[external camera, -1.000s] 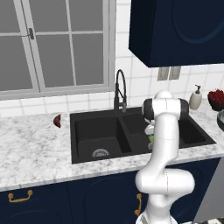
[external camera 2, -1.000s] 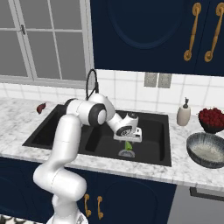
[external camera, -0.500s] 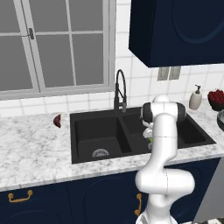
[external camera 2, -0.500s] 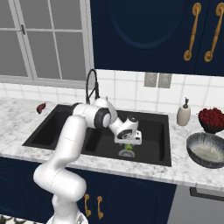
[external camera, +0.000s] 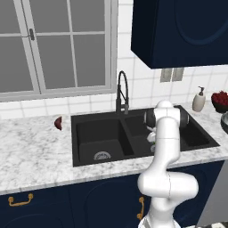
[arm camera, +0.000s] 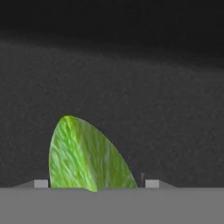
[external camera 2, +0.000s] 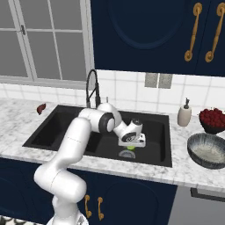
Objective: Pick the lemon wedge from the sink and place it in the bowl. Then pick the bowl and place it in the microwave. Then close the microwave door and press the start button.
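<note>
Fingers [arm camera: 41,183] sat low in the sink [external camera 2: 57,123], either side of the wedge [arm camera: 85,157]; whether they gripped it, I couldn't tell.

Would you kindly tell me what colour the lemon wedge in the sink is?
Yellow-green with paler streaks; the lemon wedge shows best in the hand view.

Navy cabinets [external camera 2: 145,30], marble counter [external camera: 31,151], paned window [external camera: 58,44].
</note>
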